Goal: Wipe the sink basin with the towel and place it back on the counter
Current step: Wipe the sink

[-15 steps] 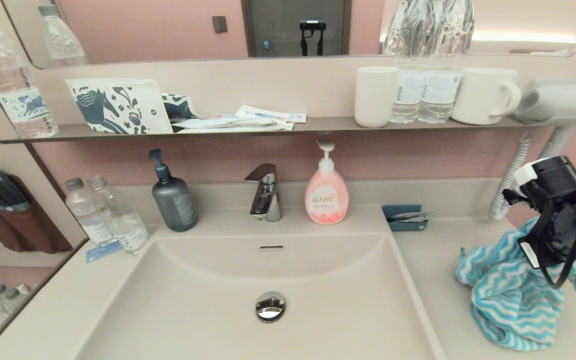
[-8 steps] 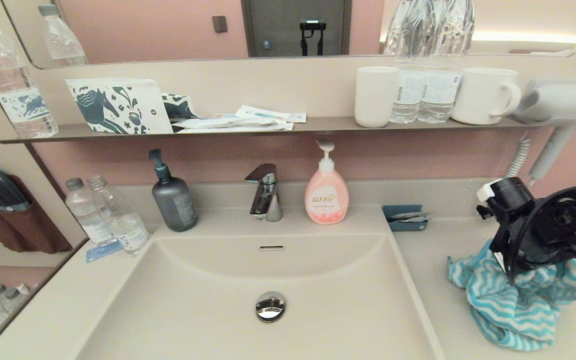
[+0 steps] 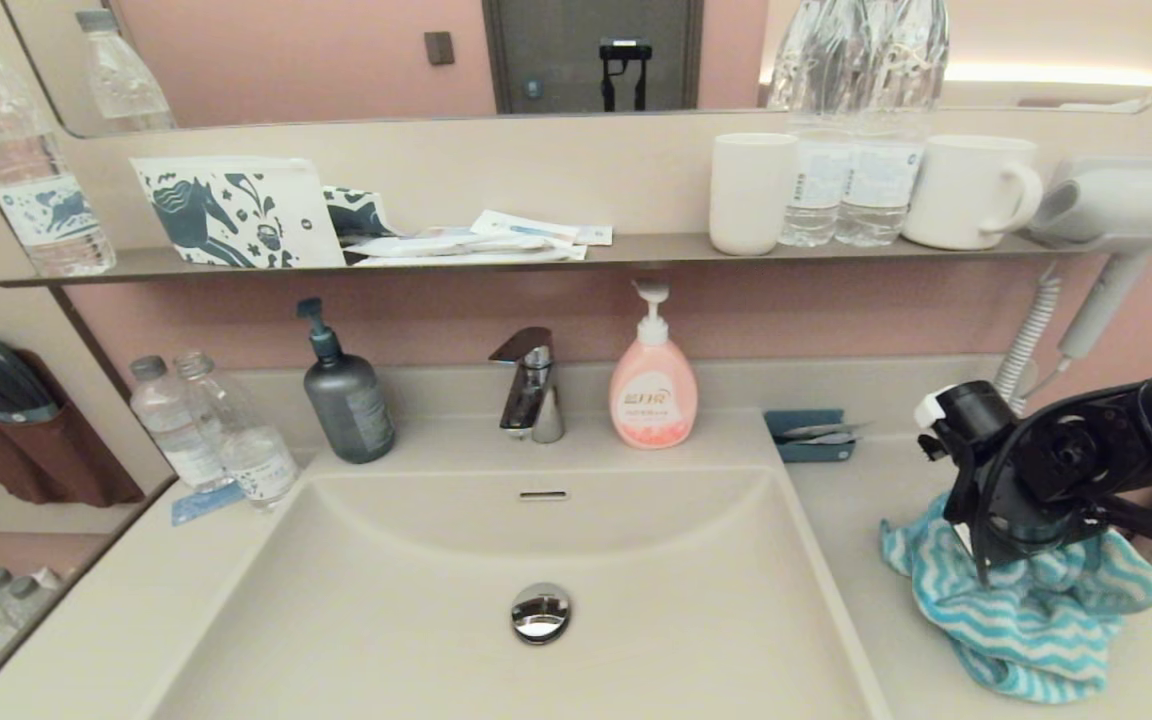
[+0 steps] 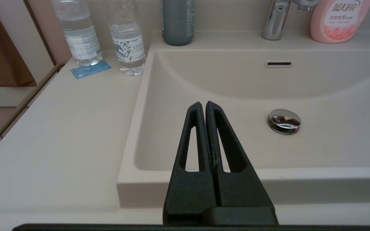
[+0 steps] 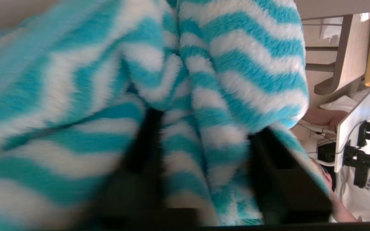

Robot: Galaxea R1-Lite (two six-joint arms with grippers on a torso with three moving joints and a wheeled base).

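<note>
Pressing down at 4 o'clock: right claw (image 3: 1021, 560) spread open inside bunched towel (image 3: 1026, 625), towel lying on bench (image 3: 871, 540) right of sink basin (image 3: 416, 590). Left claw (image 4: 203, 104) fully closed, empty, over basin's front rim.

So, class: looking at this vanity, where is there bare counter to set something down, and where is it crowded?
Bare counter left of the sink basin, in front of the two water bottles. Another bare strip lies between the basin's right rim and the towel, in front of the blue tray. Crowded: behind the basin, with grey pump bottle, faucet and pink soap; the far right, under the right gripper.
</note>
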